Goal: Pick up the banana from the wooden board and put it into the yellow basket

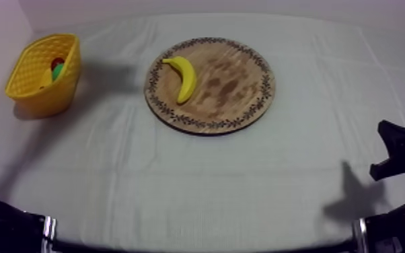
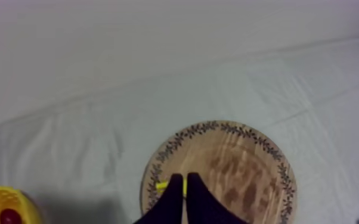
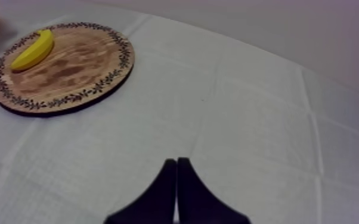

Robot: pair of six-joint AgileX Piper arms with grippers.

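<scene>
banana (image 1: 183,76) x1 on board (image 1: 240,95), basket (image 1: 49,101) x1

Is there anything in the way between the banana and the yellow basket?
Nothing visible stands between them. Bare cloth lies between the wooden board, where the banana rests, and the yellow basket. The basket holds a small red fruit.

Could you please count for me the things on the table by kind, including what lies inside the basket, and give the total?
Round wooden board: 1
Banana: 1
Yellow basket: 1
Small red fruit, in the basket: 1
Green fruit, in the basket, kind unclear: 1
Total: 5
</scene>
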